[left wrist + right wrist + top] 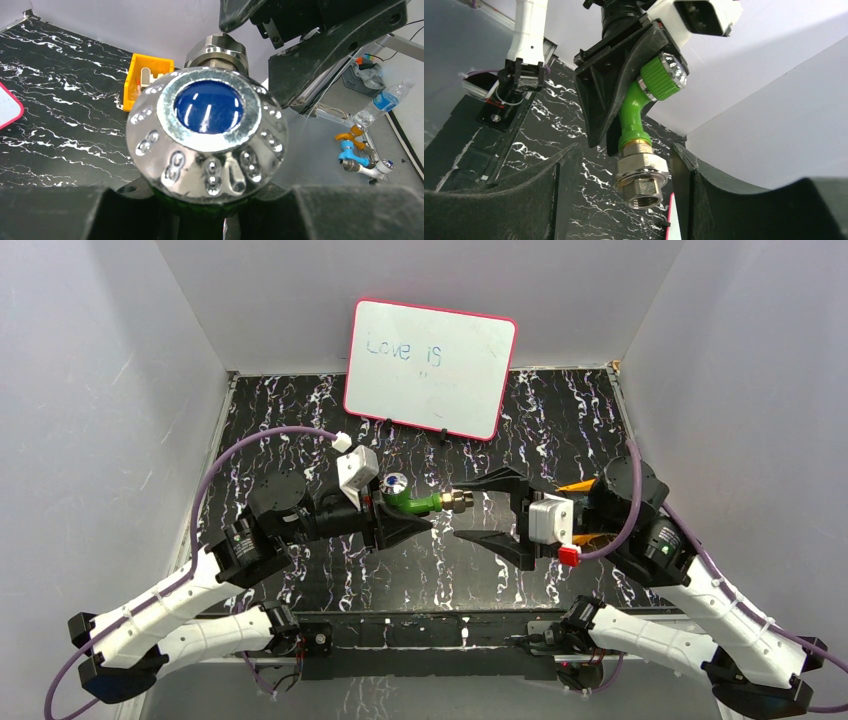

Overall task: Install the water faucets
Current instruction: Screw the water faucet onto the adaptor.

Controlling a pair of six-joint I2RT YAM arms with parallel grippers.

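Note:
The water faucet (pixel 415 502) is a small green tap with a blue-and-silver knob (pixel 206 131) and a silver threaded fitting (pixel 641 175). It hangs above the middle of the black marbled table. My left gripper (pixel 405 512) is shut on its green body (pixel 634 110), just under the knob, with the fitting pointing right. My right gripper (pixel 458 512) is open. Its two black fingers (pixel 694 195) stand on either side of the fitting, apart from it. In the left wrist view the knob fills the middle and hides most of the green body.
A pink-rimmed whiteboard (pixel 430 368) leans at the back of the table. An orange tray (pixel 145 80) with whitish things sits at the right, partly behind my right arm. White walls close in three sides. Beyond the table edge lie other taps (pixel 355 150) and a bottle (pixel 385 100).

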